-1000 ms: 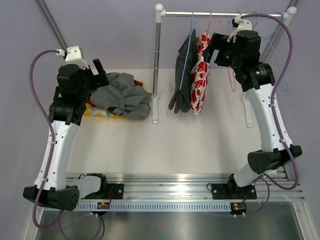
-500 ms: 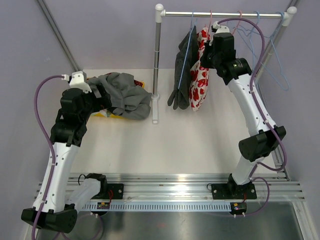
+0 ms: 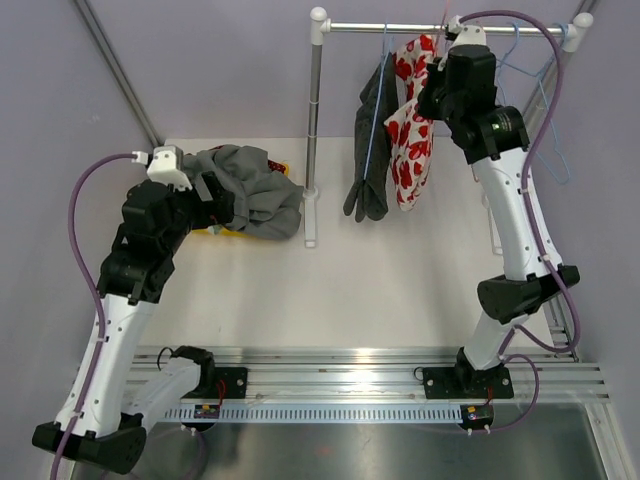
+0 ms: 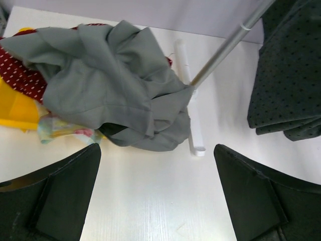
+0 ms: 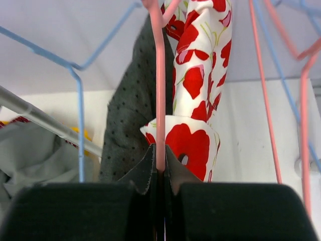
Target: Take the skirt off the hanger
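Right gripper [image 5: 159, 169] clenched on pink hanger [image 5: 159, 90] wire, up at rail [image 3: 400, 28]. Red-and-white floral skirt [image 5: 200, 85] hangs on it below rail, just beside dark dotted garment [image 3: 372, 140]. Left gripper [image 4: 156, 170] jaws spread wide, holding nothing, left of rail, over grey clothes pile [image 4: 110, 85].

Mostly hidden under grey cloth [image 4: 110, 85]: yellow tray [image 4: 12, 108], red dotted cloth [image 4: 20, 75]; dark garment [image 4: 288, 75] R of it cut off. Top of hanger [image 5: 160, 100] out of frame.
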You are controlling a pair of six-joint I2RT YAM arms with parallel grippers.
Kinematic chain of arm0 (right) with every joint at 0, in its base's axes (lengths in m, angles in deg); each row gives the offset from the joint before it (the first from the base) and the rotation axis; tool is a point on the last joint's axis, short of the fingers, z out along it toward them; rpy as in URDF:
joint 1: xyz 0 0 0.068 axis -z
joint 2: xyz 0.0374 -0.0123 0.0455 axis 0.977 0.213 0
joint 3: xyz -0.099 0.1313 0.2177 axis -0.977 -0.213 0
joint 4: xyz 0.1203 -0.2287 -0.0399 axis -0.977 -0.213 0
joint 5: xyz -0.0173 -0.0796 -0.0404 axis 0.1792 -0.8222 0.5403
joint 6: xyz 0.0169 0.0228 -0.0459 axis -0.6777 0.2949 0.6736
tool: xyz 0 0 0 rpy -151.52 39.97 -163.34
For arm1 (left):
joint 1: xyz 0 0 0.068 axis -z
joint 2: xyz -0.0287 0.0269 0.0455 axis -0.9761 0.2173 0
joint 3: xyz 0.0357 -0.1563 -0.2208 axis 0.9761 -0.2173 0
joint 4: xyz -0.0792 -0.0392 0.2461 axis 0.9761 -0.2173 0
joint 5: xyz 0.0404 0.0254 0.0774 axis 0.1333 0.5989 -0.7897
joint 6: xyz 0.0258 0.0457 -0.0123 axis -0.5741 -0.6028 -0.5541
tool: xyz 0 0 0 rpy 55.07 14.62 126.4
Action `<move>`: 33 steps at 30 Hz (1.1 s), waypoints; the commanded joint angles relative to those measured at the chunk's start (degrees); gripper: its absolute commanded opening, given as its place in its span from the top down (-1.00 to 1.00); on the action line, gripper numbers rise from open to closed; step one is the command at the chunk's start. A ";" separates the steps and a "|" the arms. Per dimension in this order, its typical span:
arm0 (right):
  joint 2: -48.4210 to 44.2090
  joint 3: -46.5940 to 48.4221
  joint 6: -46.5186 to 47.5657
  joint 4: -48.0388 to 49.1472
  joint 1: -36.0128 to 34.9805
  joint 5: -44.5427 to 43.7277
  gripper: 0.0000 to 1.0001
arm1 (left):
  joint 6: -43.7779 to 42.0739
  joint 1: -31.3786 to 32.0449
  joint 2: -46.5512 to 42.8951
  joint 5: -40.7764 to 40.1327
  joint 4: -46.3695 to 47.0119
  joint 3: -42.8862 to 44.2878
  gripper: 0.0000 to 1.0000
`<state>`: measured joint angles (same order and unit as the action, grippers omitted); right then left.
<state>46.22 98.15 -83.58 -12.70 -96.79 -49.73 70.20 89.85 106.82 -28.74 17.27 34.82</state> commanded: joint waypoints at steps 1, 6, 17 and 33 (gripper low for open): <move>-4.72 5.40 1.52 2.58 -0.33 -2.39 1.00 | -0.03 3.75 2.55 0.15 2.53 6.09 -0.98; -10.51 0.86 0.20 -0.41 -0.33 -2.30 1.00 | -3.46 19.47 7.56 -4.86 4.37 12.59 -0.98; -28.79 -15.33 -3.93 -4.98 -0.24 11.93 1.00 | -1.27 28.73 20.22 25.17 31.43 15.05 -0.98; -37.15 -20.96 -11.32 -9.38 -0.24 24.15 1.00 | 8.93 34.18 37.54 32.76 50.87 17.08 -0.98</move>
<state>10.35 77.50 -92.93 -25.31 -96.81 -29.18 76.73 123.54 143.08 1.82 60.13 50.67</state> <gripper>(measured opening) 0.045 0.987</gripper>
